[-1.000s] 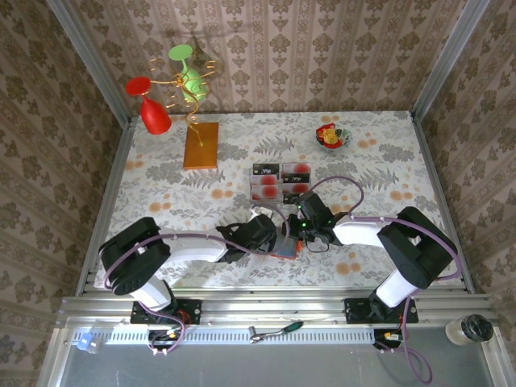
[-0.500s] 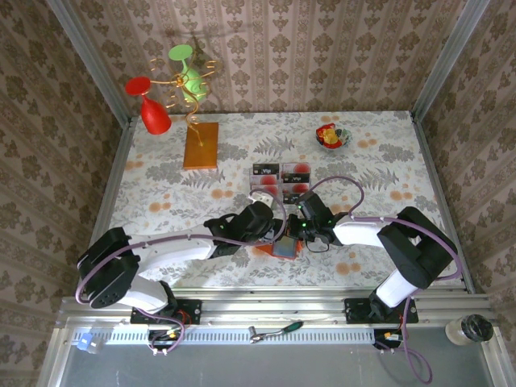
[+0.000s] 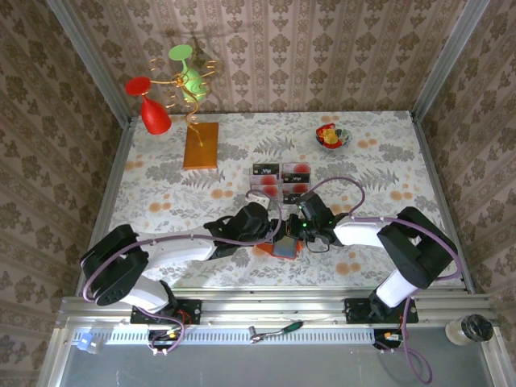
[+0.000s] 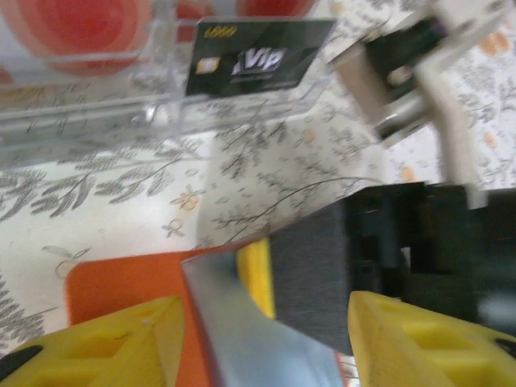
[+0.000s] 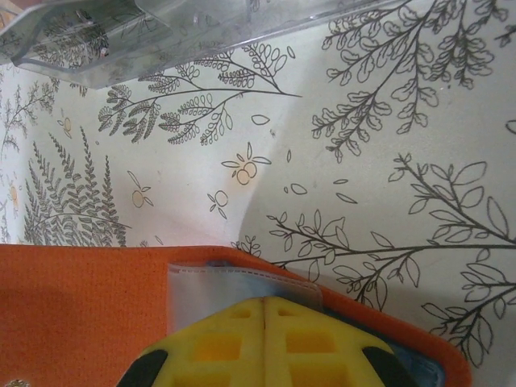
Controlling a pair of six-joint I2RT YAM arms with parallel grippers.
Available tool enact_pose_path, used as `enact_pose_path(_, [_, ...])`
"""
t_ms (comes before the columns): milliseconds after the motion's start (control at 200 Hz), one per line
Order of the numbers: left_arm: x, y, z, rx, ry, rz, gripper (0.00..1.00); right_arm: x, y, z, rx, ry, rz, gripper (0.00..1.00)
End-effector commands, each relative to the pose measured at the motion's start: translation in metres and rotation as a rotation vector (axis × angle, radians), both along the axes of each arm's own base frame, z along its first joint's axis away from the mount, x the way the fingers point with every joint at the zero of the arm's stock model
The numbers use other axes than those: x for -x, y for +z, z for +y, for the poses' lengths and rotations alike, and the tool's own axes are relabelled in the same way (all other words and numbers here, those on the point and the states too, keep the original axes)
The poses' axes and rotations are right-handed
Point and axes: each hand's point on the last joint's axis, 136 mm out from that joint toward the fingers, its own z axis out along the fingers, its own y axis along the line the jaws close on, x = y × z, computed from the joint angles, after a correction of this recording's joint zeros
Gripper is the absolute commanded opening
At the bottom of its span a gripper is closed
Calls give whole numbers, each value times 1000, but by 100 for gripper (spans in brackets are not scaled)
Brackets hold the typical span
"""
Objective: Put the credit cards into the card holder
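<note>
The clear tray [image 4: 105, 121], beyond both jaws, holds red cards [image 4: 72, 20] and black ones. The orange holder [image 5: 81, 298], grey-blue inside, lies open on the desk [image 5: 363, 145] between them: right jaws pinched shut on its pocket edge, left jaws half open raised above it.

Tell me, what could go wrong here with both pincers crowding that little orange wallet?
The left pincer and right pincer work very close together over the card holder; they might bump. The shut right pincer sits only at the holder's edge, so the holder could slide on the table.
</note>
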Motion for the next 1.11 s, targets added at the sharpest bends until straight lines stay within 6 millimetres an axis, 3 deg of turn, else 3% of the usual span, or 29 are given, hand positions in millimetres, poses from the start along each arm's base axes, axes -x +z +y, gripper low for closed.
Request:
enact_pose_path(0, [4, -26, 11, -24, 5, 69, 55, 14, -12, -6, 28, 6, 55, 0])
enact_pose_path(210, [6, -47, 23, -81, -12, 90, 54, 14, -11, -5, 26, 5, 57, 0])
enact_pose_path(660, [11, -56, 19, -217, -106, 18, 60, 14, -7, 0, -2, 23, 57, 0])
enact_pose_path(950, [13, -69, 27, -358, -95, -3, 50, 12, 7, 3, -21, 25, 40, 0])
enact_pose_path(1100, [14, -74, 29, -369, -85, 7, 45, 11, 23, -1, -23, 22, 4, 15])
